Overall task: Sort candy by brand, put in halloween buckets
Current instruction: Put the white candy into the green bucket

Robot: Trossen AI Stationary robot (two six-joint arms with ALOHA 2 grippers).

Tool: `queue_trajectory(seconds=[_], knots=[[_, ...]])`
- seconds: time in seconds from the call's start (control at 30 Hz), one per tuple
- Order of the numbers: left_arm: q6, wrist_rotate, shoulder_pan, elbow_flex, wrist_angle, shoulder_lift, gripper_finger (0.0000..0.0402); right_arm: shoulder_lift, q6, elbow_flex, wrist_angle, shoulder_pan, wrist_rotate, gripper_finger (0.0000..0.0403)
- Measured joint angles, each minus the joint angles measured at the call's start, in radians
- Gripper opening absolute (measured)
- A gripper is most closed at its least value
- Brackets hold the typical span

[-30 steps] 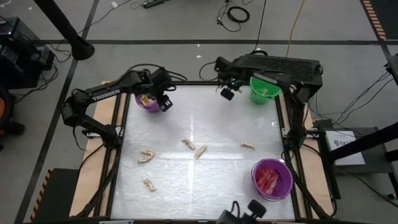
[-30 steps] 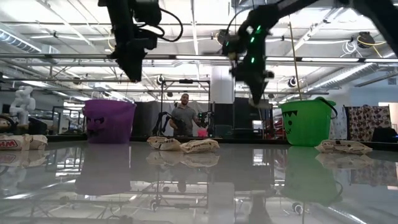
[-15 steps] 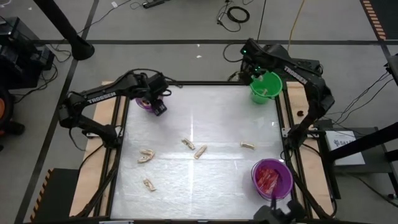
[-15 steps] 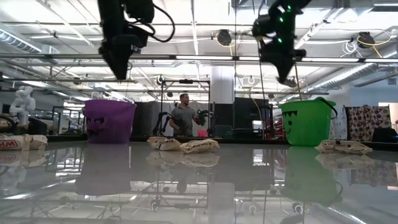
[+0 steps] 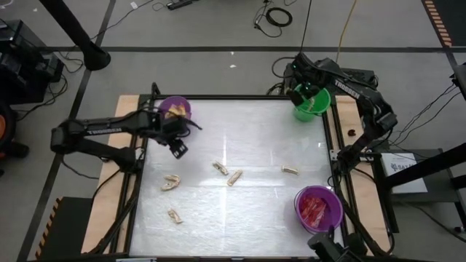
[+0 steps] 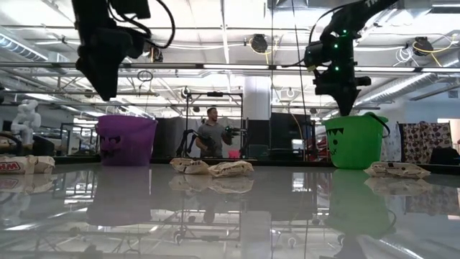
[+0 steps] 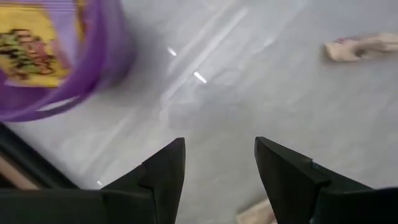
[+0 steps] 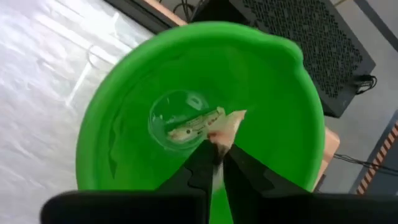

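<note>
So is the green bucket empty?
No. The green bucket has tan candy in it, just beyond the right gripper.

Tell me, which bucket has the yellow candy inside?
The purple bucket at the table's far left corner, beside the left gripper. The other purple bucket holds red packets, and the green bucket holds a tan piece.

A pale, glossy worktop (image 5: 240, 211) is lying inside a dark frame, with bare wooden strips (image 5: 125, 116) showing along its two sides. Cables (image 5: 277, 14) are trailing in loops over the grey floor beyond its far edge, and a black perforated box (image 8: 298, 37) is sitting just behind one corner. In the low view a person (image 6: 213, 134) is standing far back in the room, under long ceiling lights, while a white figure (image 6: 26, 116) is standing off to one side.
</note>
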Motion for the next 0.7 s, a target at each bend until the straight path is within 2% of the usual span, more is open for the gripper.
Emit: queue_trajectory(seconds=[0.2,0.43,0.63,0.7], knots=[[-0.08,-0.002,-0.117,-0.032,0.02,-0.029,0.02,0.0,-0.009,0.0,-0.006,0.0,0.004,0.0059],[-0.121,-0.005,-0.236,-0.054,0.071,-0.03,0.02,0.0,-0.011,0.0,-0.021,0.0,-0.001,0.0115],[-0.138,-0.024,-0.295,-0.054,0.115,-0.03,0.02,-0.038,-0.011,0.0,-0.009,0.015,-0.119,0.0155],[-0.139,-0.025,-0.304,-0.054,0.129,-0.03,0.02,-0.063,-0.011,0.0,0.009,0.027,-0.13,0.0162]])
